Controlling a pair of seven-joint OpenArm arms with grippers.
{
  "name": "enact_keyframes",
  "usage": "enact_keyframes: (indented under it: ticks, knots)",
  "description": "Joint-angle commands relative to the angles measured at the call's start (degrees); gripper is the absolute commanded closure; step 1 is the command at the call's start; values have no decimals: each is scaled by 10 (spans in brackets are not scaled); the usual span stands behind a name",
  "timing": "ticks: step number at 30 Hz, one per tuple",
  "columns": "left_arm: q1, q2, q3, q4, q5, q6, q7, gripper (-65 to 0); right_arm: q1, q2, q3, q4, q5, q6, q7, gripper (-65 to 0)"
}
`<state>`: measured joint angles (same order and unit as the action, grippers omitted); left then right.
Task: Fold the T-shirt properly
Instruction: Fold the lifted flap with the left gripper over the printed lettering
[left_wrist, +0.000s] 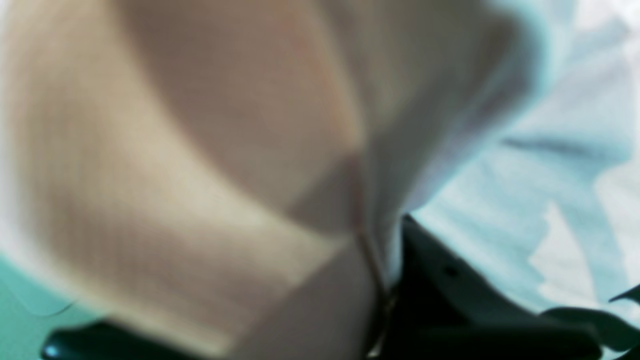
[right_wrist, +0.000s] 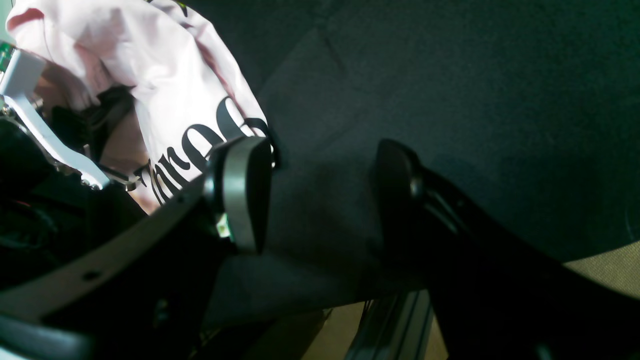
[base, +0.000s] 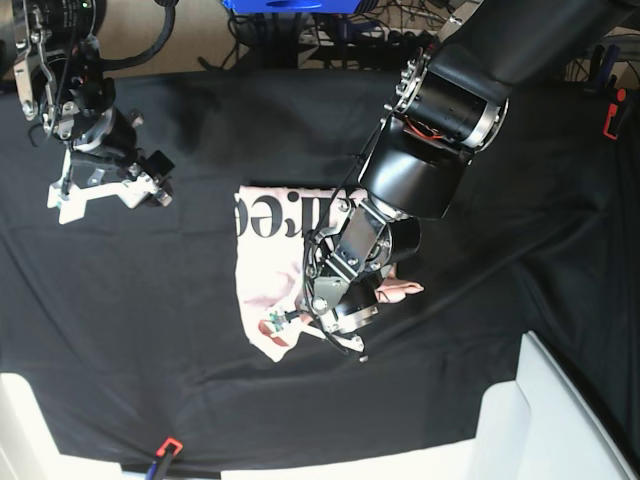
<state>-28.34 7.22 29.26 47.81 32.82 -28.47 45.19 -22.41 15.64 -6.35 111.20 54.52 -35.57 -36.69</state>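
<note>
The T-shirt (base: 268, 285) lies in the middle of the base view as a soft, pale pink bundle, roughly folded into a tall block with rumpled edges. Black serif letters run along its upper edge, and a small flap of pink cloth sticks out at its right side. It rests on the black table cloth (base: 200, 380), a matte, slightly wrinkled sheet that covers nearly the whole frame.

The left gripper (base: 330, 315) is down on the shirt near the centre of the base view, and its bulky black and silver arm hides much of the shirt's right half. In the left wrist view, blurred pink-beige fabric (left_wrist: 200, 165) fills most of the frame right against the lens, with dark finger parts at the bottom edge; the jaws are nearly closed, pinching the T-shirt.

The right gripper (base: 150, 180) sits in the upper left of the base view, well apart from the shirt. In the right wrist view its two fingers (right_wrist: 245, 192) stand apart with bare dark cloth between them, holding nothing. One finger has a smooth grey pad; the other is glossy black.

White blocks (base: 560, 420) sit in the lower right and lower left corners of the base view. A small red-tipped tool (base: 165, 450) lies at the bottom edge, and another red item (base: 614, 113) is at the upper right.
</note>
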Motion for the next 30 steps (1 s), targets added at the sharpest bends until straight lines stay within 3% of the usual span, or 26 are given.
enact_keyframes:
  ticks: [1, 4, 8, 11, 15, 18, 27, 30]
  knots:
    - [-17, 6, -1, 8, 5, 6, -2, 0, 0, 3, 2, 9, 2, 5, 7, -321]
    - [-19, 6, -1, 8, 5, 6, -2, -7, 0, 3, 2, 9, 2, 5, 7, -321]
    - [-20, 6, -1, 10, 5, 6, -2, -114, -1, 3, 0, 9, 2, 5, 7, -321]
    - [-21, 6, -3, 11, 5, 6, -2, -233, -1, 3, 0, 9, 2, 5, 7, -321]
    - [-31, 6, -4, 12, 4, 7, -2, -470, -1, 3, 0, 9, 2, 5, 7, -321]
    - [-38, -1, -6, 14, 4, 7, -2, -576, -1, 3, 0, 9, 2, 5, 7, -321]
    - [-63, -10, -6, 125, 4, 7, -1, -590, -1, 2, -1, 9, 2, 5, 7, -321]
    - [-46, -10, -5, 179, 3, 5, 42, -586, -1, 2, -1, 9, 2, 5, 7, -321]
